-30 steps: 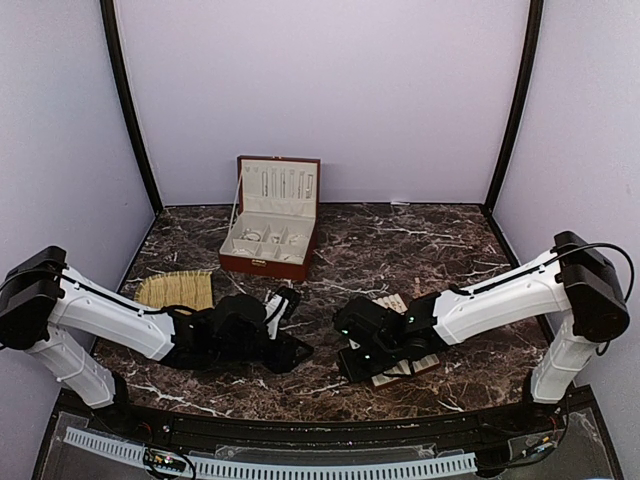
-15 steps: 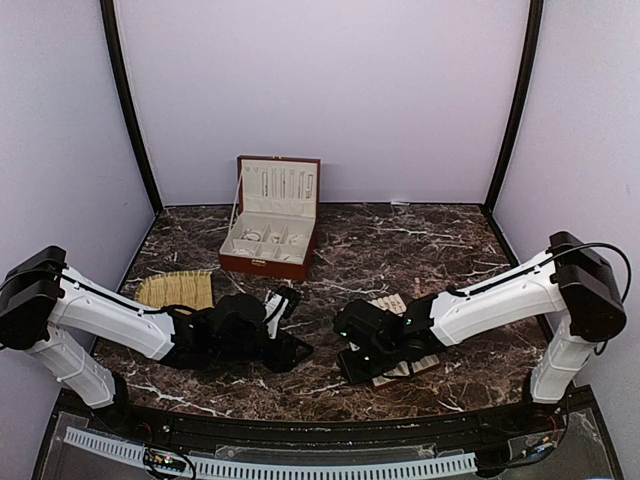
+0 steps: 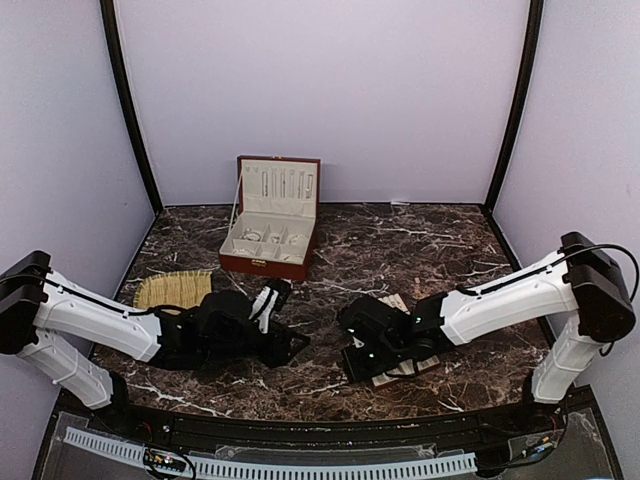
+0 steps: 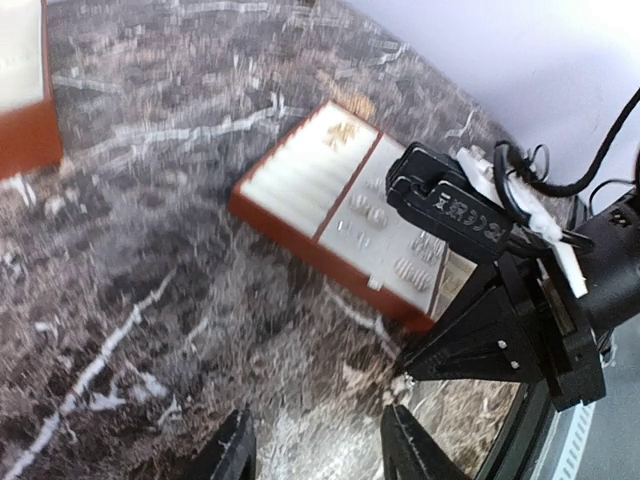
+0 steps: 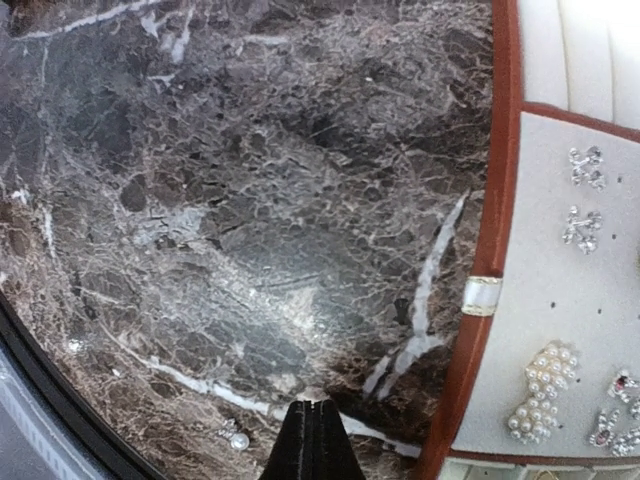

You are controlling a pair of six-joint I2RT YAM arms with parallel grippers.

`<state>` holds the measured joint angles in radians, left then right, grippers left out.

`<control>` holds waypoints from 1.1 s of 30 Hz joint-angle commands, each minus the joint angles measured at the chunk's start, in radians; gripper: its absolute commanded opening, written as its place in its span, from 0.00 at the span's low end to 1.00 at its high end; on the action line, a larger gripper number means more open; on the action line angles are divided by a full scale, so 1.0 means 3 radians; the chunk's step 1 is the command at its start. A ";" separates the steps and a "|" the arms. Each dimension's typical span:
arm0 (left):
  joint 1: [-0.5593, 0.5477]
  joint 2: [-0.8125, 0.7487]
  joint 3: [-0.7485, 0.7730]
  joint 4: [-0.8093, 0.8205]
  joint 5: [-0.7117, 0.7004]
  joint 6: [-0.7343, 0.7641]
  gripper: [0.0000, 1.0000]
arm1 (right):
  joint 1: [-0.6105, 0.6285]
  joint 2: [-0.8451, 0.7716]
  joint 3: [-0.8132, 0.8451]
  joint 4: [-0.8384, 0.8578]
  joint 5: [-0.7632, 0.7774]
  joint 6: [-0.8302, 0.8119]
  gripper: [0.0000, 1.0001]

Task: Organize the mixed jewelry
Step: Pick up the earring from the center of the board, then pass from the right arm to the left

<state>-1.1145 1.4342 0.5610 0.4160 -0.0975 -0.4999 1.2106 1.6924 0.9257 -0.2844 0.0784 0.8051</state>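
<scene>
Worktop [image 3: 400, 250] of dark veined marble carries everything. Nearest the arm bases, both arms lie low and point toward each other, their ends apart.

The right pincer [image 5: 312, 412] has its fingers pressed together into a single point, tip down close to the stone. I see a tiny shiny earring caught between them. Just to the side of that tip, loose on the stone, lies a tiny pearl stud [image 5: 236, 437].

The left pincer [image 4: 320, 445] stands spread, with bare marble showing in the gap and nothing held.

Beside the right pincer sits the cream slotted tray [image 5: 492, 180] with its brown rim, partly under the right arm in the overhead view. Its pad holds silvery studs [image 5: 583, 228] set in pairs and a pearl cluster [image 5: 540, 398] near the closer corner.

Farther back on the left is the woven straw mat [image 3: 172, 290].

Farthest off, the red-brown box [image 3: 262, 264] stands open with its lid upright. Small pale pieces [image 3: 252, 236] rest in its compartments, too small to tell apart.
</scene>
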 commanded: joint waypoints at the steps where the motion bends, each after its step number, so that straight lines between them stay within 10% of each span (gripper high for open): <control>1: 0.0023 -0.0342 -0.0124 0.0517 -0.0168 0.0164 0.47 | -0.0163 -0.0491 -0.0235 0.0471 -0.0136 0.0046 0.00; 17: 0.0147 -0.0513 0.0016 0.1546 0.0942 0.0026 0.85 | -0.0508 -0.1467 -0.1104 0.3089 -0.1267 -0.0243 0.00; 33: 0.0038 -0.0747 0.0178 0.0686 0.0776 0.1675 0.63 | -0.0585 -0.1201 -0.0794 0.2784 -0.1335 0.0372 0.00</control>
<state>-1.0809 1.2472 0.5758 0.7151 0.1768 -0.2440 1.0500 1.3247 0.6453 0.5613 -0.3016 0.8467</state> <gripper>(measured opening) 0.636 0.006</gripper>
